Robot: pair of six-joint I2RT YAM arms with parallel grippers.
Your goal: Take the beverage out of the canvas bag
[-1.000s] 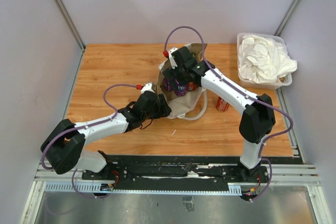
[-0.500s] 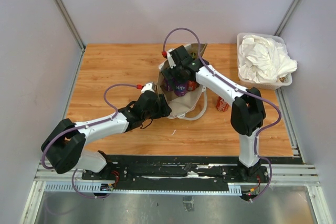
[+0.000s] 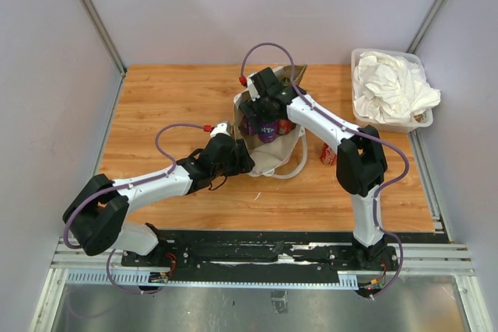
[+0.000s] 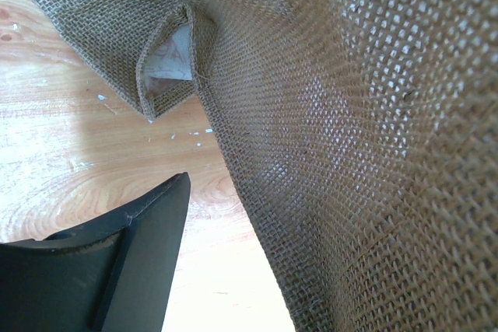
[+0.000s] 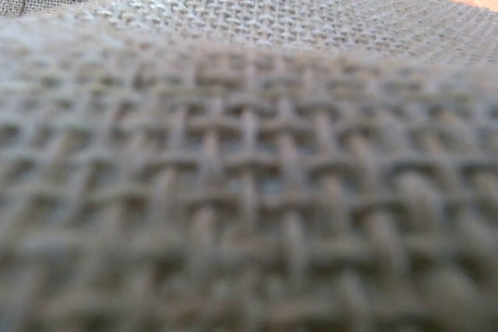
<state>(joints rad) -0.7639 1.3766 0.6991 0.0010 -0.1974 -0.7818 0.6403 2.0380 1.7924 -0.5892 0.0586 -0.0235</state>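
The task is judged unfinished. A purple-labelled beverage is seen inside the open mouth of the canvas bag and is not lifted clear of it. The right gripper is held over that mouth, directly above the beverage. Its wrist view is filled with blurred weave, so whether its jaws are spread or closed on anything cannot be told.

The left gripper is set against the bag's near-left corner. One dark finger is seen beside the fabric wall, but the other is hidden, so a pinch on the cloth cannot be confirmed.

A red can lies on the table just right of the bag; it may be a drink that is out. A grasp on the purple beverage and a lift past the rim are judged to be left.

A clear plastic bin of white cloth stands well off to the bag's far right. The slack bag walls and the white rope handle at the bag's near side are judged the likeliest snags.
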